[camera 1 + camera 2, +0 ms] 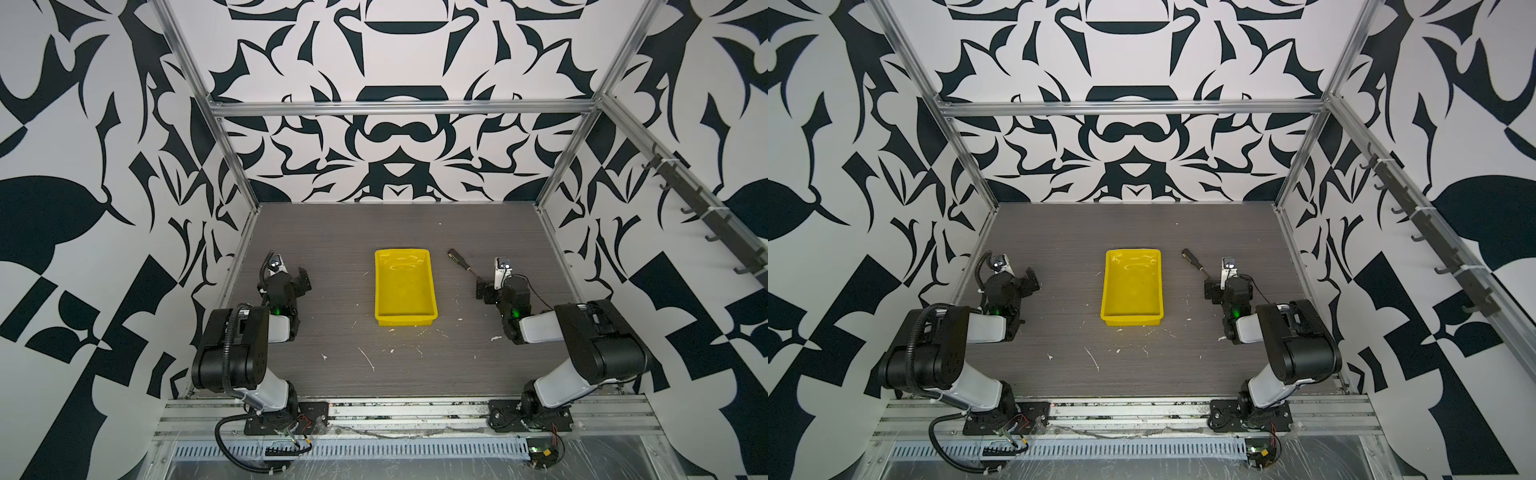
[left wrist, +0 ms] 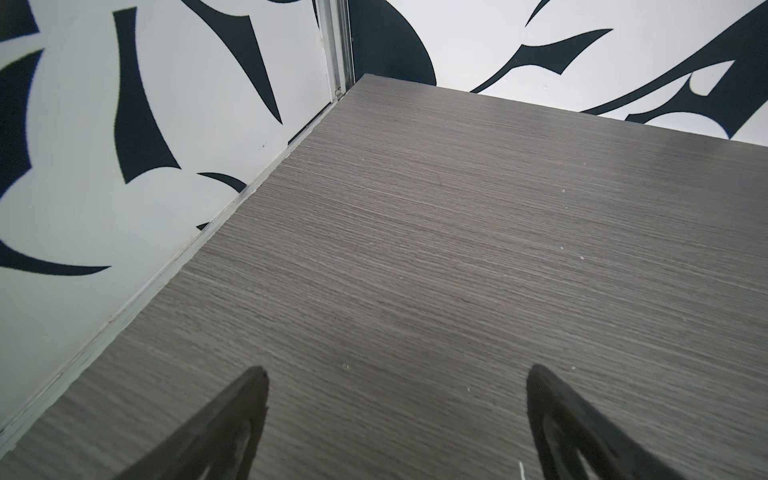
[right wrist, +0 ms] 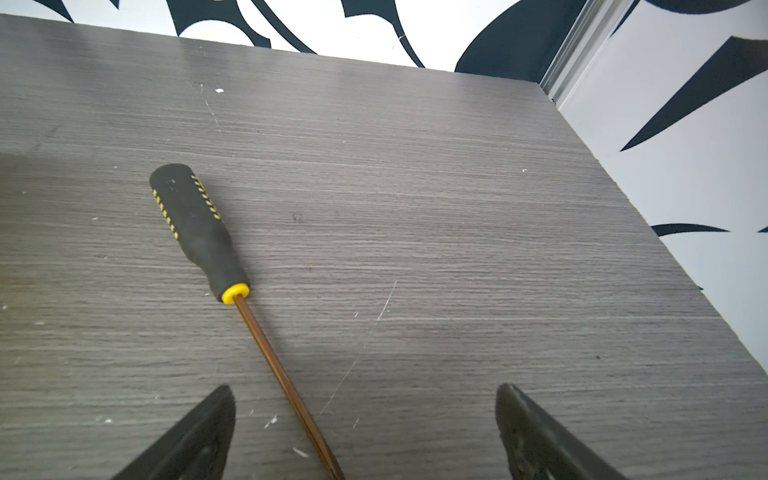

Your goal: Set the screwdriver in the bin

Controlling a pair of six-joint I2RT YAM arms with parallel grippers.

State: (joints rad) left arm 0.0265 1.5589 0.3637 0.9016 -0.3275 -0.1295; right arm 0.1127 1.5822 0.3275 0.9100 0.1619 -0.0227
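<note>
The screwdriver (image 1: 458,259) (image 1: 1190,257) lies flat on the grey table to the right of the bin, with its black handle (image 3: 197,228) pointing away from me. Its thin shaft (image 3: 274,353) runs back between the fingers of my right gripper (image 3: 365,388) (image 1: 491,283), which is open and low over the table without touching it. The yellow bin (image 1: 405,286) (image 1: 1131,286) sits empty in the middle of the table. At the left, my left gripper (image 2: 399,369) (image 1: 291,279) is open over bare table and holds nothing.
Patterned walls with aluminium frame posts (image 1: 552,183) close in the table on three sides. A rail of dark hooks (image 1: 698,208) runs along the right wall. White flecks and scratches (image 1: 368,359) mark the table in front of the bin.
</note>
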